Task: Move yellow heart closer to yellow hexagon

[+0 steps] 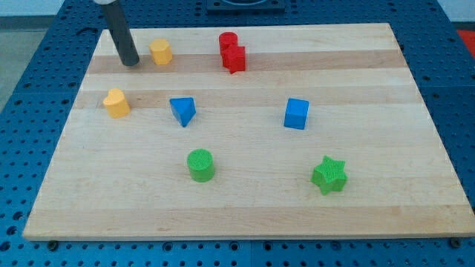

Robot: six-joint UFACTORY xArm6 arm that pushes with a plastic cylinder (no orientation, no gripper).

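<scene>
Because I carry no claw at all, only a dark rod, there is nothing to call apart, together or clamped; all I have is my tip (130, 64), resting on the wooden board (245, 211) near its top left corner. The yellow hexagon (161, 52) sits just beside my tip at about 2 o'clock, close but with a sliver of board showing between us. The yellow heart (116, 103) lies at roughly 7 o'clock from my tip, near but clearly apart, and at about 7 o'clock from the hexagon too.

To do this step well, I judge that I should not push from where I stand: I am on the far side of the heart, so a stroke from here would drive it away toward the board's bottom edge. I need to circle round the heart's left flank, keeping off it, and settle at its 7 o'clock side, so that heart and hexagon line up ahead of me toward 1 o'clock. Then a slow, centred push should carry it up. The heart's lobed outline may make it spin off my rod if I strike off-centre, so small corrective strokes look wiser than one long shove. I should stop short of the hexagon so as not to knock it away.

The blue triangle (182, 111) stands at 3 o'clock from the heart, well clear of the path. The red blocks (232, 52), blue cube (296, 113), green cylinder (200, 165) and green star (329, 175) are far off.
</scene>
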